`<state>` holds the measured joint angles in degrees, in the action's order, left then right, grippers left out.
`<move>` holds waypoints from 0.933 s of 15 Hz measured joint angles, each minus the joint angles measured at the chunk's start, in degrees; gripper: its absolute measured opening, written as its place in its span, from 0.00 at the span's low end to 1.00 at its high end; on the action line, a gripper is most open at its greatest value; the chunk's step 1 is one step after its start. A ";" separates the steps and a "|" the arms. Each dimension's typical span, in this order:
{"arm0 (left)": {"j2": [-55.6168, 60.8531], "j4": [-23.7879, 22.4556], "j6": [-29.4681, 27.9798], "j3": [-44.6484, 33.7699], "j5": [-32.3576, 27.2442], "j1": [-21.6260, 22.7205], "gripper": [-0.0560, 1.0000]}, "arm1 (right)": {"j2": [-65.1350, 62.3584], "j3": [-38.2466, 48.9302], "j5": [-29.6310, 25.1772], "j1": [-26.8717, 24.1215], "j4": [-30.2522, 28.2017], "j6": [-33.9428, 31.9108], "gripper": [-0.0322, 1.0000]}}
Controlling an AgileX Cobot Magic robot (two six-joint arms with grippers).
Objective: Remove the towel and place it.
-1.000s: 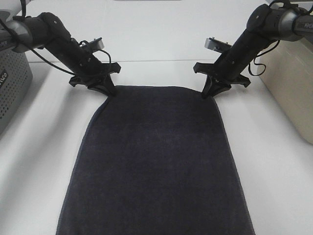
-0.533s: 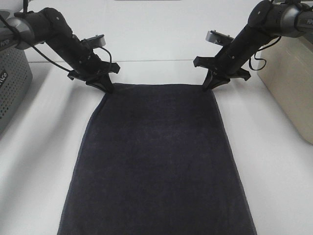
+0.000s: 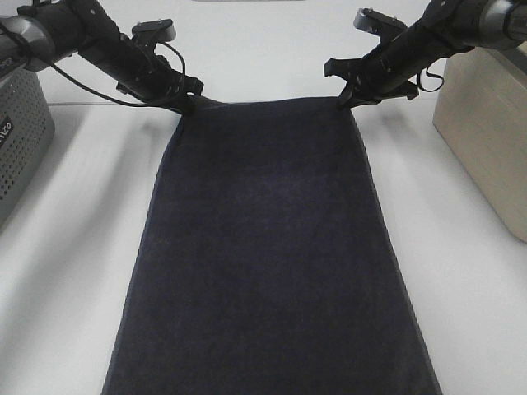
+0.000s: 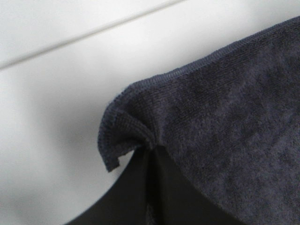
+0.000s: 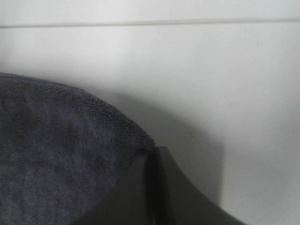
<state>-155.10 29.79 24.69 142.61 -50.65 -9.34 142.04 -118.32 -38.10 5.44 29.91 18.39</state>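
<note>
The dark navy towel (image 3: 268,247) stretches lengthwise over the white table, running past the near edge of the exterior high view. Its far left corner is pinched in my left gripper (image 3: 188,104), which is shut on it; the folded hem of the towel (image 4: 220,122) bunches right at the closed fingertips of that gripper (image 4: 149,152). My right gripper (image 3: 344,100) is shut on the far right corner, where the towel (image 5: 61,154) meets its closed jaws (image 5: 152,154). Both far corners are lifted off the table.
A grey perforated basket (image 3: 20,140) stands at the left edge of the white table (image 3: 74,271). A beige bin (image 3: 486,132) stands at the right edge. A seam line runs across the back of the table.
Both grippers rose and moved away from the camera, drawing the towel's far edge up and back. The towel is now pulled tauter between them.
</note>
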 joint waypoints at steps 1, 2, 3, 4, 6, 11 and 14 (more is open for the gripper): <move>0.00 0.69 1.49 0.00 2.86 0.00 0.05 | 0.00 0.00 2.12 0.00 0.17 1.03 0.06; 0.00 1.83 3.04 0.00 5.10 0.00 0.05 | 0.00 0.00 4.18 0.00 0.92 2.46 0.06; 0.00 3.27 4.93 0.00 7.05 0.00 0.05 | 0.00 0.00 5.96 0.00 1.72 3.95 0.06; 0.00 4.76 7.10 0.00 9.22 0.00 0.05 | 0.00 0.00 7.45 0.00 2.75 5.39 0.06; 0.00 7.91 11.92 0.00 12.55 0.00 0.05 | 0.00 0.00 10.26 0.00 4.24 7.96 0.06; -0.11 11.57 18.79 0.00 16.62 0.00 0.05 | 0.00 0.00 16.21 0.00 6.02 10.89 0.06; -1.09 11.80 18.85 0.00 18.05 0.00 0.05 | 0.00 0.00 18.11 0.00 7.91 14.44 0.06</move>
<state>-156.19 41.60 43.54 142.61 -32.60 -9.34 142.04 -118.32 -20.00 5.44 37.82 32.83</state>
